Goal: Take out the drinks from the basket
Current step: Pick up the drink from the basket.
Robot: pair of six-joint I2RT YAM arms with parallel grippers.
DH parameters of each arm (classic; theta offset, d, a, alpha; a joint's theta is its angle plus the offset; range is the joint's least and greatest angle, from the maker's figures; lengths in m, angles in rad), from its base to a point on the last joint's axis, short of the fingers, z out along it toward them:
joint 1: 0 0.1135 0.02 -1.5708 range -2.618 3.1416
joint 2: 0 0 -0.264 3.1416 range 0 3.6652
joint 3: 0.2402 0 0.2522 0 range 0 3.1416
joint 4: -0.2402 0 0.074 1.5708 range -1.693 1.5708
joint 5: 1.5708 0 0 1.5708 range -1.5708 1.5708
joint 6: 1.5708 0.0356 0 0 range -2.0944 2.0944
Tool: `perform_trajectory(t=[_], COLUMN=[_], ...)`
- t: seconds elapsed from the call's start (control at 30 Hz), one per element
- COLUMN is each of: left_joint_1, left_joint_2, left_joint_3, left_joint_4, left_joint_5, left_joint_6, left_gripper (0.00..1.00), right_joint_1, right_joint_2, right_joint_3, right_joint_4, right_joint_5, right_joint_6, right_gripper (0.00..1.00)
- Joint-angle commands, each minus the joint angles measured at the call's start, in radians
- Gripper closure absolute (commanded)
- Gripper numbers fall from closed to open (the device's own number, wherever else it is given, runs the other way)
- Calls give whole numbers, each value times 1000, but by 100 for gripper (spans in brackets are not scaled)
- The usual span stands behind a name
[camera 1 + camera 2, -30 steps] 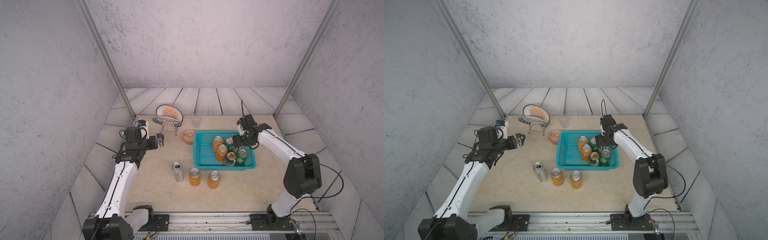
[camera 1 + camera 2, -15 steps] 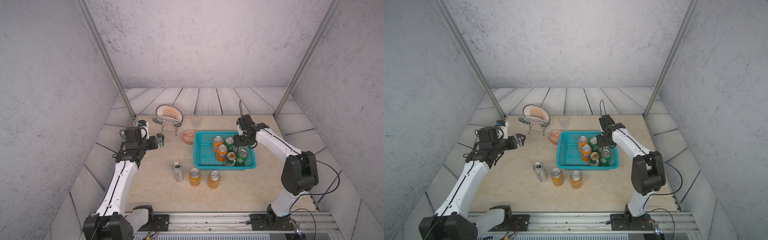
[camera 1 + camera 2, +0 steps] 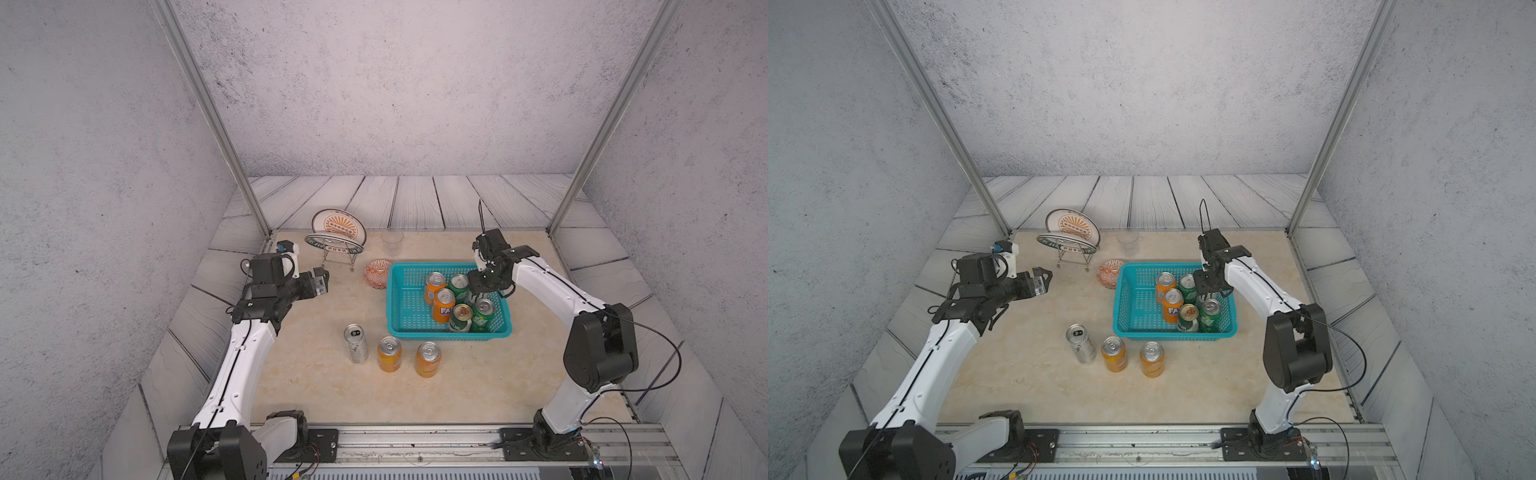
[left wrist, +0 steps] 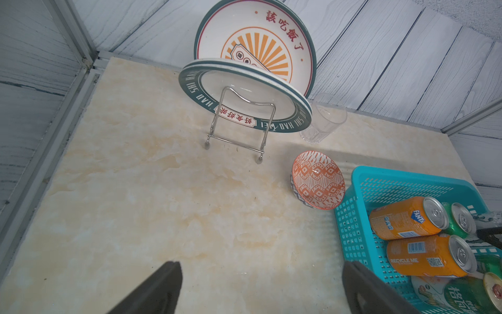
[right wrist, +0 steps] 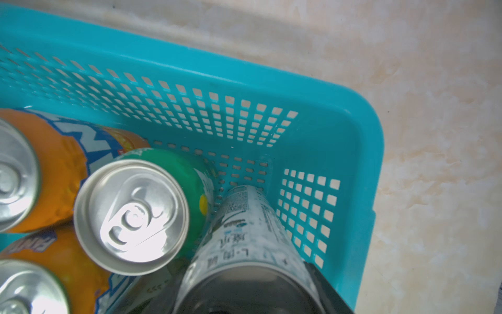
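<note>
**Right claw on a silver-white can, down in the basket's corner**

Right claw (image 3: 476, 293) is lowered into the turquoise basket (image 3: 409, 301) at its far right corner; it is closed around a tall silver-white can (image 5: 244, 231); in the right wrist view a dark finger (image 5: 323, 282) lies against the can's side. The can is inside the basket, its foot low in the mesh corner.

Just beside it stands the rear green can (image 5: 130, 217). Left of that are the rear orange can (image 3: 434, 286) and the front orange can (image 3: 444, 306). Two more, the inner green can (image 3: 461, 316) and the outer green can (image 3: 483, 313), stand at the near wall. All are packed into the basket's middle and right; the left third is bare mesh.

On the bench (image 3: 311, 386), just in front of the basket, three stand upright in a row: the loose silver-white can (image 3: 355, 343), the middle orange can (image 3: 389, 353) and the end orange can (image 3: 428, 358).

Left claw (image 3: 320, 282) has its jaws wide apart and holds nothing; it hovers over the bench's left side, well apart from the basket and near the plate rack (image 3: 336, 253).

A patterned bowl (image 3: 377, 273) sits just beside the basket's far left corner; a clear cup (image 3: 392, 243) stands behind it.
</note>
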Motion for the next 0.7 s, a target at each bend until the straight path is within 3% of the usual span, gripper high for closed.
perform_trajectory(t=[0.0,0.33,0.67], left_joint_1=[12,12,14], left_joint_2=[4,7,9], left_joint_3=[4,7,9], left_joint_4=[-4,-5,-10], left_joint_5=[13,15,16], left_joint_6=[-8,-7,-1], left_gripper=[1,1,1], right_joint_1=[6,31,150], right_joint_2=[-134,-279,-432], right_joint_3=[28,91,168], right_joint_4=[7,-91,-211], right_joint_5=[32,9,34], right_joint_6=[-16,-6,30], right_gripper=[50,50,50])
